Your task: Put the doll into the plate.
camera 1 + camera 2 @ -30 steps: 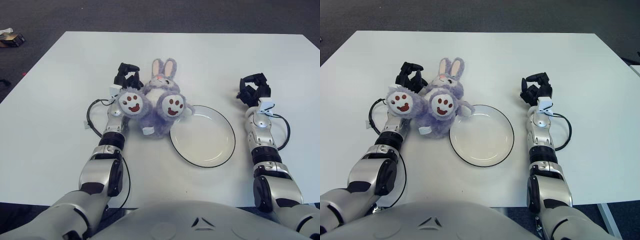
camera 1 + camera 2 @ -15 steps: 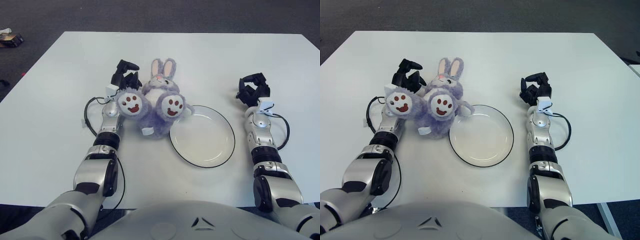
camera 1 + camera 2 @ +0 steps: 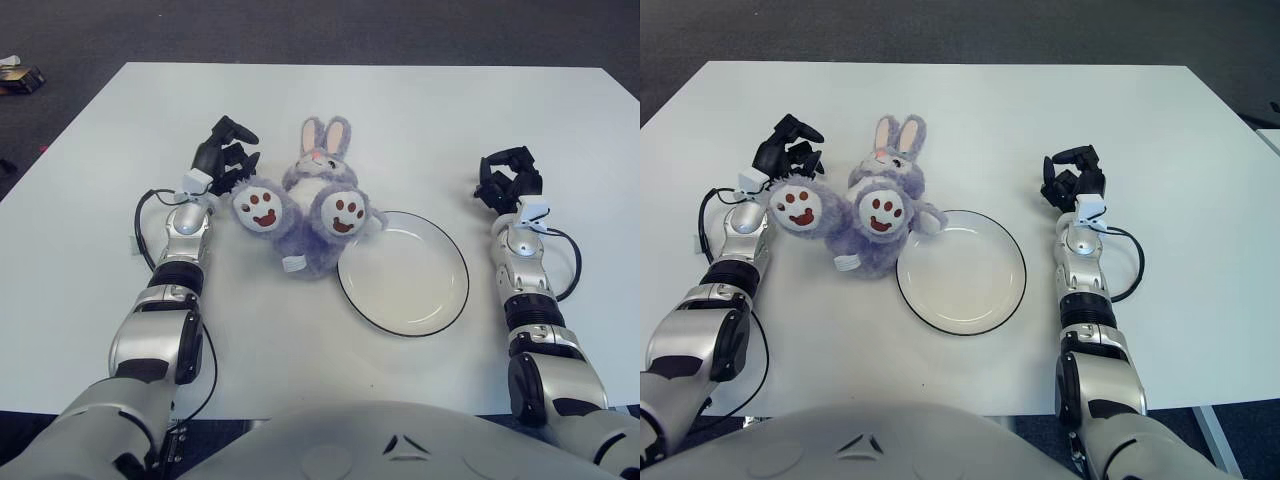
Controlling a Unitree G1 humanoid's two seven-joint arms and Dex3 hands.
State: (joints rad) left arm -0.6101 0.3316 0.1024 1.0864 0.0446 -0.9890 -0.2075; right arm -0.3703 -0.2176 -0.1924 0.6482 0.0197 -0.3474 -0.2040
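A purple plush bunny doll [image 3: 310, 215] sits on the white table, its two paw soles facing me and its ears pointing away. It leans against the left rim of the white, black-edged plate [image 3: 410, 280], which holds nothing. My left hand [image 3: 222, 155] hovers just left of the doll's left foot, fingers loosely curled and holding nothing. My right hand [image 3: 508, 180] shows to the right of the plate, well apart from it, fingers relaxed and empty.
The white table [image 3: 380, 110] stretches far behind the doll and plate. Black cables loop beside both wrists [image 3: 145, 235] [image 3: 570, 265]. Dark floor lies past the table's edges, with a small box [image 3: 20, 78] at the far left.
My left arm has swung to the left, taking the hand off the doll's side to a spot beside its left foot. The doll, the plate and my right hand have stayed put.
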